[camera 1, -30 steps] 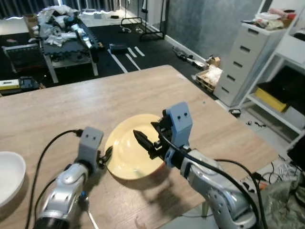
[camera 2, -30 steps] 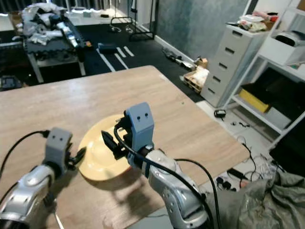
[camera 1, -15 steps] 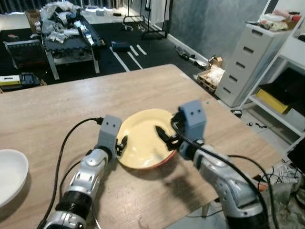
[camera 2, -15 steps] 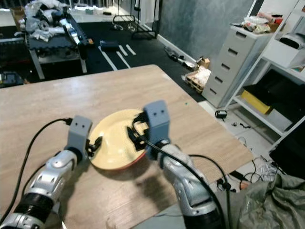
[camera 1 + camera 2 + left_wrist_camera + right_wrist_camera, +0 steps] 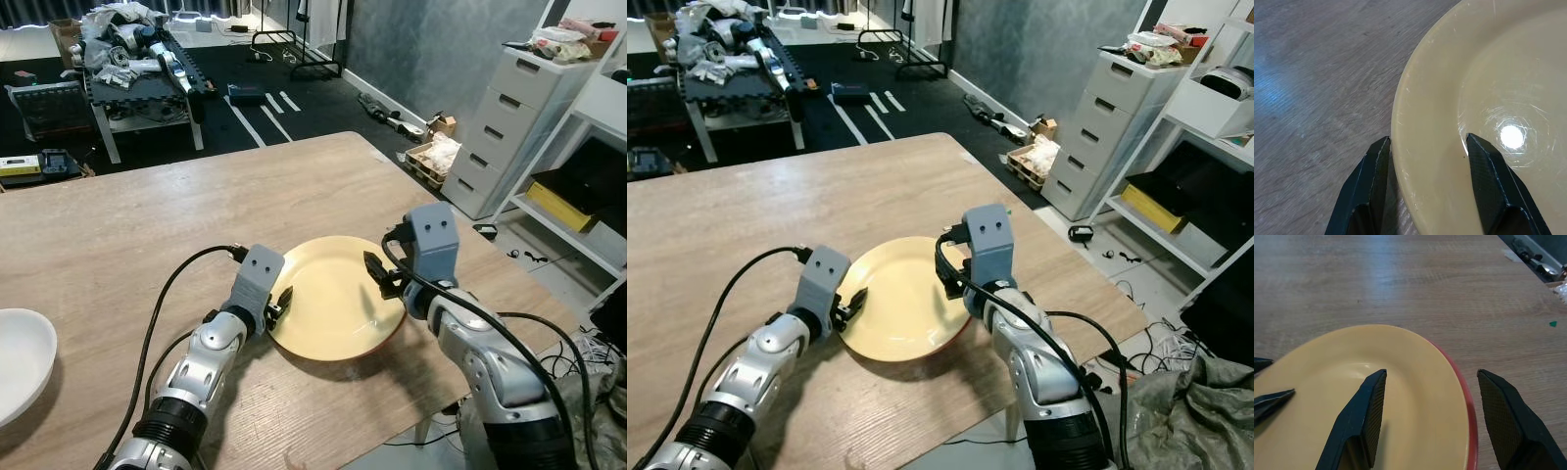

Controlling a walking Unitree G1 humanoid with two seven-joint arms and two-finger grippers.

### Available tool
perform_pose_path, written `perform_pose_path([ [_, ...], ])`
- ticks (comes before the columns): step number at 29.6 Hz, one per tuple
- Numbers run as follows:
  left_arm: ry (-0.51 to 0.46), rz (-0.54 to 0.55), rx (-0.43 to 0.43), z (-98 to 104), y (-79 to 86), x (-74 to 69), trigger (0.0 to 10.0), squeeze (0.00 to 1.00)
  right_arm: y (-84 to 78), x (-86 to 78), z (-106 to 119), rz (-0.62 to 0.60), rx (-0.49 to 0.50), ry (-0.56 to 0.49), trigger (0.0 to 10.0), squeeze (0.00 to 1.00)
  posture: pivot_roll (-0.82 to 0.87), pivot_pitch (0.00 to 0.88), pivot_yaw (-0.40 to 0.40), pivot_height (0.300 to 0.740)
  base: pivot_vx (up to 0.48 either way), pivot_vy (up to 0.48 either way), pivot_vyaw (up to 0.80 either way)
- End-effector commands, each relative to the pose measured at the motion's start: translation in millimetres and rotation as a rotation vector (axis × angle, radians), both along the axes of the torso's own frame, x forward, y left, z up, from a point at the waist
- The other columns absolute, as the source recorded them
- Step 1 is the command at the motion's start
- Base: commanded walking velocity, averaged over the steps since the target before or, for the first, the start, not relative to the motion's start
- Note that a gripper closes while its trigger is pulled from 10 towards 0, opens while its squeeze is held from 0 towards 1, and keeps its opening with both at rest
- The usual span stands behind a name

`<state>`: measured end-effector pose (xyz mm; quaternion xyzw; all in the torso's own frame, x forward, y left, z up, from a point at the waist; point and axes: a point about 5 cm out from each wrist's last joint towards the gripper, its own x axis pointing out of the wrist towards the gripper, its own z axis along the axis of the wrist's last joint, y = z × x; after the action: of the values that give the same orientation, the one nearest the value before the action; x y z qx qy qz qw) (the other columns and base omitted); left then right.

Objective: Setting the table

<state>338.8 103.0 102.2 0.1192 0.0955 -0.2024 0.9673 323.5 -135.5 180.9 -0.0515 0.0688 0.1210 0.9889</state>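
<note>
plate [image 5: 336,308]: moved right across the surface [image 5: 147,215] versus a second ago, now near its right edge
left gripper [image 5: 277,304]: jaws straddle left rim, grip uncertain
right gripper [image 5: 377,274]: jaws open astride right rim
meaning: plate nearly placed, release next

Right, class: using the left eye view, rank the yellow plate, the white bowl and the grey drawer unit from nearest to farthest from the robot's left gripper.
1. Yellow plate: its rim sits between the left gripper's fingers.
2. White bowl: at the table's left edge.
3. Grey drawer unit: off the table, far right, by the wall.
</note>
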Motion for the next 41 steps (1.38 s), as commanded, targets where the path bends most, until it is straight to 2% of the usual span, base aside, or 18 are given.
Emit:
perform_pose_path([
  [1,0.132,0.021,0.072,-33,9.4,-14.1,10.0,0.0,-2.9,2.0,-4,-0.006,-0.035,0.005,10.0,0.0,-0.06,0.0,0.009,0.74,0.0,0.0,0.0],
  [6,0.126,0.036,0.092,-35,15.4,-16.8,10.0,0.0,-1.7,1.3,-13,0.037,-0.049,0.064,10.0,0.0,-0.06,0.0,0.01,0.74,0.0,0.0,0.0],
  [8,0.112,0.039,0.119,-36,16.8,-17.8,10.0,0.0,-4.9,0.7,-16,0.061,-0.095,0.085,10.0,0.0,-0.06,0.0,0.008,0.74,0.0,0.0,0.0],
  [12,0.109,0.039,0.123,-37,16.5,-18.0,10.0,0.0,-8.9,1.2,-16,0.065,-0.118,0.087,10.0,0.0,-0.07,0.0,0.006,0.74,0.0,0.0,0.0],
  [21,0.111,0.049,0.123,-38,18.0,-19.5,10.0,0.0,-16.9,-0.9,-12,0.088,-0.049,0.135,10.0,0.0,-0.08,0.004,0.003,0.74,0.0,0.0,0.0],
  [27,0.113,0.05,0.13,-40,18.3,-19.7,10.0,0.0,-20.2,5.1,11,0.083,-0.053,0.045,10.0,0.0,-0.08,0.004,0.003,0.74,0.0,0.0,0.0],
  [29,0.115,0.049,0.132,-41,18.0,-20.4,10.0,0.0,-16.2,5.2,23,0.099,-0.021,0.028,10.0,0.0,-0.08,0.005,0.002,0.74,0.0,0.0,0.0],
  [31,0.115,0.049,0.132,-41,18.0,-20.5,10.0,0.0,-15.2,5.0,24,0.103,-0.016,0.025,10.0,0.0,-0.08,0.005,0.002,0.74,0.0,0.0,0.0],
  [33,0.117,0.05,0.129,-41,17.3,-20.7,10.0,0.0,-7.3,-1.5,19,0.134,-0.006,0.052,10.0,0.0,-0.08,0.007,-0.001,0.74,0.0,0.0,0.0],
  [41,0.116,0.053,0.126,-41,16.6,-20.4,10.0,0.0,-3.7,-8.7,-4,0.148,-0.032,0.133,10.0,0.0,-0.08,0.009,-0.002,0.74,0.0,0.0,0.0],
])
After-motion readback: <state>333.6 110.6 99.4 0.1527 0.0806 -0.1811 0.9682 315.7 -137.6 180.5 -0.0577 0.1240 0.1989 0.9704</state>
